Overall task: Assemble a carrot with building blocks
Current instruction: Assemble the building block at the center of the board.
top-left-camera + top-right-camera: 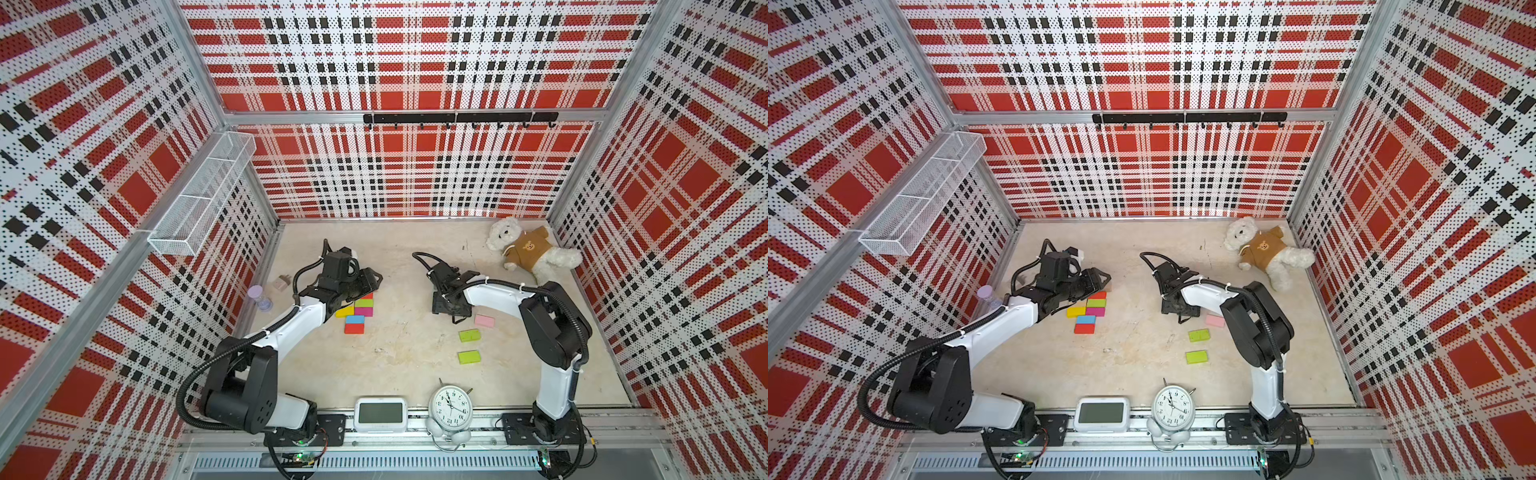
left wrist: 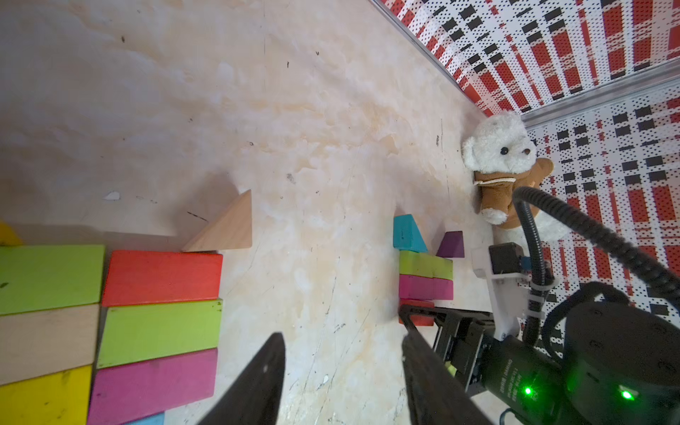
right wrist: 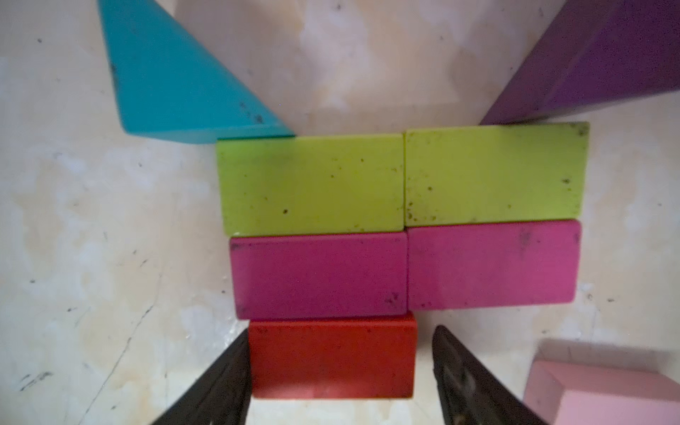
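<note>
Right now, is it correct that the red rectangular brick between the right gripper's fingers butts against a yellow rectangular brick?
No: the right wrist view shows the red rectangular brick between the right gripper's fingers butting against a magenta rectangular brick.

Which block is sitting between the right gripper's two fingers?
The red brick, set against one magenta brick. It alone lies inside the open right gripper; the other magenta and the lime bricks lie beyond it.

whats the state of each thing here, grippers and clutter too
left gripper, open, empty
right gripper, open around the red brick
red brick, flat on the table, touching a magenta brick
digital clock, screen blank
teddy bear, lying on its back
hourglass, upright
wire basket, empty
</note>
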### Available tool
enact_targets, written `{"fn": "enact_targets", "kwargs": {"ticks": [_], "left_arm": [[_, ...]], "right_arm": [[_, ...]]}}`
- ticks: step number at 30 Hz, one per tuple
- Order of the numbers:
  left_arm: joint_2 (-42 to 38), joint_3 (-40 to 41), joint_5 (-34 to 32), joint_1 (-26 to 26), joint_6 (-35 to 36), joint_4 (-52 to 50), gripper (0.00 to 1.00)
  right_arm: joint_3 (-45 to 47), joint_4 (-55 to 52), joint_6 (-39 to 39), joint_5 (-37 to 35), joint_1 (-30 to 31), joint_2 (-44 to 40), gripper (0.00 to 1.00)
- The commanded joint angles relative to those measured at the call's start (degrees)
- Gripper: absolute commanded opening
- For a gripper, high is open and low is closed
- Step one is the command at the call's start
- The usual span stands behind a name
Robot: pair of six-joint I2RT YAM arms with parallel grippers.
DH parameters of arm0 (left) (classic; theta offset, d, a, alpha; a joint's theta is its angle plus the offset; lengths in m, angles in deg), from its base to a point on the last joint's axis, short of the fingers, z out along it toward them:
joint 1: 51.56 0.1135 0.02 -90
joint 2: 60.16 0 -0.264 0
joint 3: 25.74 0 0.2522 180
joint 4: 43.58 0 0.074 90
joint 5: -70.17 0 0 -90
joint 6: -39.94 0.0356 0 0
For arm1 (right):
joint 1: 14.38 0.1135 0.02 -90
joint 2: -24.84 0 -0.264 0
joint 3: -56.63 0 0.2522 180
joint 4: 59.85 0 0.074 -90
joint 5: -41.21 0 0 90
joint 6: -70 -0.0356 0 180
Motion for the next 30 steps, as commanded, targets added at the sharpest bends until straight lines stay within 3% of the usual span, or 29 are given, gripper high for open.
{"fn": "enact_targets", "kwargs": {"ticks": [1, 8, 13, 19, 30], "left_arm": [[0.33, -1.54, -0.22, -0.37, -0.42, 0.8, 0.55], [0.23, -1.46, -0.48, -2.47, -0.47, 0.8, 0.55], [-0.21, -1.54, -0.81, -2.91, -0.44, 0.71, 0.55], [-0.37, -1.93, -1.15, -3.26, -0.33, 0.67, 0.55], [0.67, -2.68, -1.45, -4.19, -0.25, 0.53, 0.55]], "right_arm": [[0.14, -0.01, -0.66, -0.68, -0.11, -3.36, 0.78], [3.34, -0.6, -1.72, 0.85, -0.16, -10.19, 0.79], [5.98, -5.33, -1.24, -1.83, -0.43, -16.7, 0.79], [13.63, -6.74, -0.25, -2.72, -6.44, -23.69, 0.81], [16.86, -2.84, 3.83, -0.33, -11.45, -19.25, 0.81]]}}
